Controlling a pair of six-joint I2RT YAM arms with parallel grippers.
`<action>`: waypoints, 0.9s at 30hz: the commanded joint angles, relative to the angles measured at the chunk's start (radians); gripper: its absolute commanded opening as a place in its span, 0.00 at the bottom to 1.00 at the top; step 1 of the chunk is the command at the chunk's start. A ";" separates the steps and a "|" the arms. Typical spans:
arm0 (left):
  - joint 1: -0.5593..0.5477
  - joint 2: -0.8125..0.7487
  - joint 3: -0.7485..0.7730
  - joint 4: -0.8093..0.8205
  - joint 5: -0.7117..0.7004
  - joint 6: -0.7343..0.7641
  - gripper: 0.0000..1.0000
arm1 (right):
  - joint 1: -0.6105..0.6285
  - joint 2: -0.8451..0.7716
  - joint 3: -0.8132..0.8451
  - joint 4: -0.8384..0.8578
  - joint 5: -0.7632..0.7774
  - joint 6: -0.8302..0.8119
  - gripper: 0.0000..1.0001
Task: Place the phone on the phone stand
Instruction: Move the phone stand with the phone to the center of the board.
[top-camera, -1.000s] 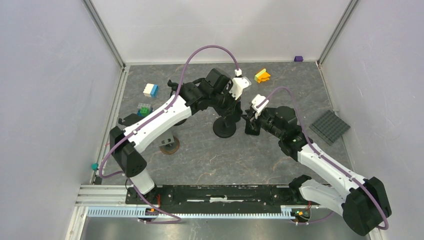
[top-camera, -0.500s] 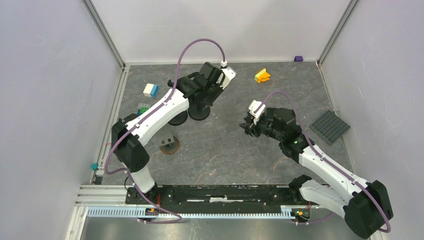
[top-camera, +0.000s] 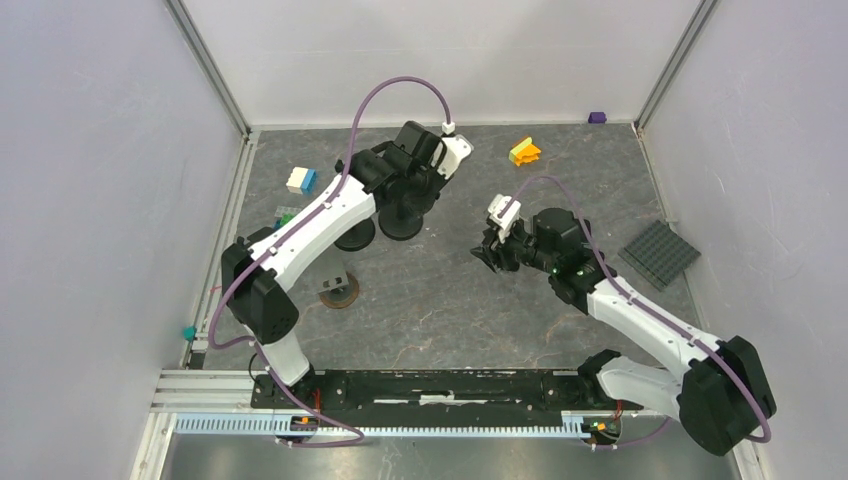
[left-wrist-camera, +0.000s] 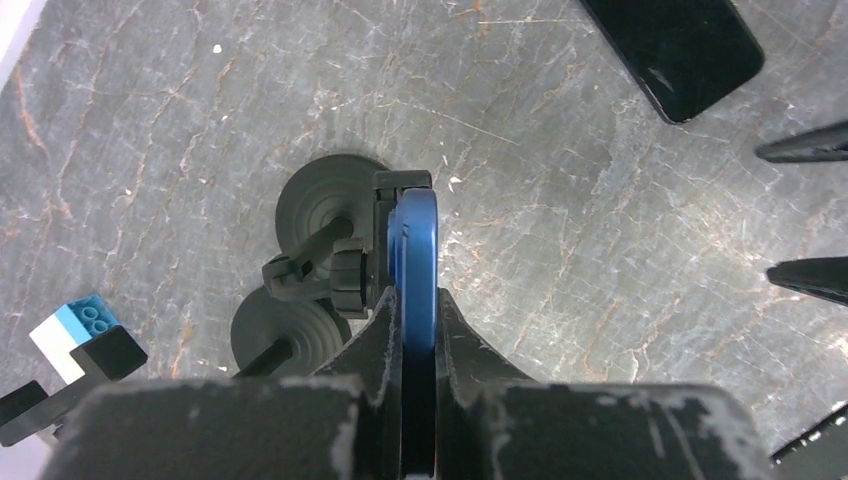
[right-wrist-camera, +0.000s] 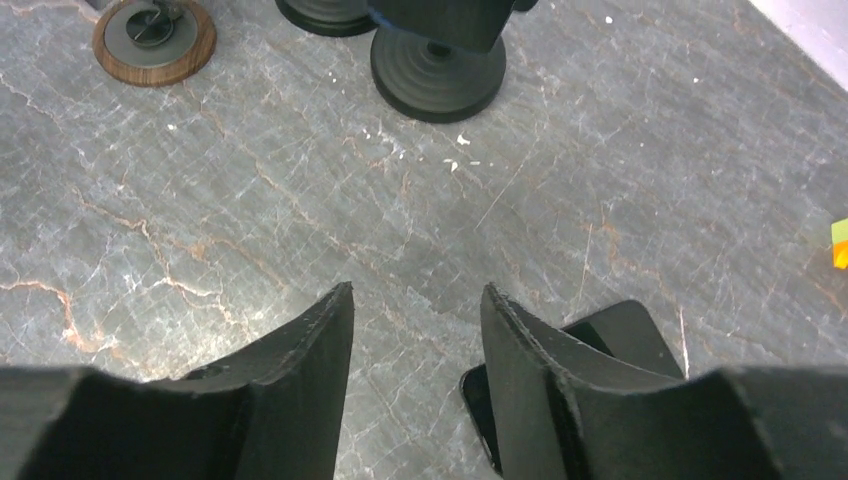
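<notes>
**Status.** The left gripper (left-wrist-camera: 415, 300) is clamped on the blue rounded plate (left-wrist-camera: 412, 235) at the head of the black round-based phone stand (left-wrist-camera: 325, 205). It holds the stand upright on the far side of the grey stone-patterned table (top-camera: 440, 320), left of centre. The right gripper (right-wrist-camera: 418, 300) has its jaws apart with nothing between them, low over bare table. The flat black phone (right-wrist-camera: 625, 340) lies on the table just beside the jaws on their far side. It is partly hidden by the far finger and well apart from the stand.

**Procedure.** The step in hand is judged to be the phone pick-up.
1. Shift the right gripper toward the far side until its jaws straddle the phone's narrow width.
2. Lower until both fingertips meet the table at the phone's edges. The phone is thin, so closing too high would likely slip off.
3. Close, then lift level.
4. Keep the left clamp firm so the plate does not turn.

**Views.**
- **Top view:** shows the gap between stand and right gripper, but the wrist hides the phone.
- **Right wrist view:** shows the jaw-to-phone offset.
- **Left wrist view:** shows the clamp on the plate and the phone's rounded corner.
</notes>
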 joint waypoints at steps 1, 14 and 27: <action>0.015 -0.023 0.085 -0.022 0.126 0.005 0.02 | 0.000 0.040 0.090 0.081 -0.020 0.024 0.56; 0.081 -0.029 0.104 0.000 0.349 0.064 0.02 | -0.007 0.076 0.094 0.138 -0.024 0.056 0.61; 0.148 -0.057 -0.022 0.146 0.494 0.099 0.07 | -0.010 0.144 0.143 0.177 -0.063 0.064 0.65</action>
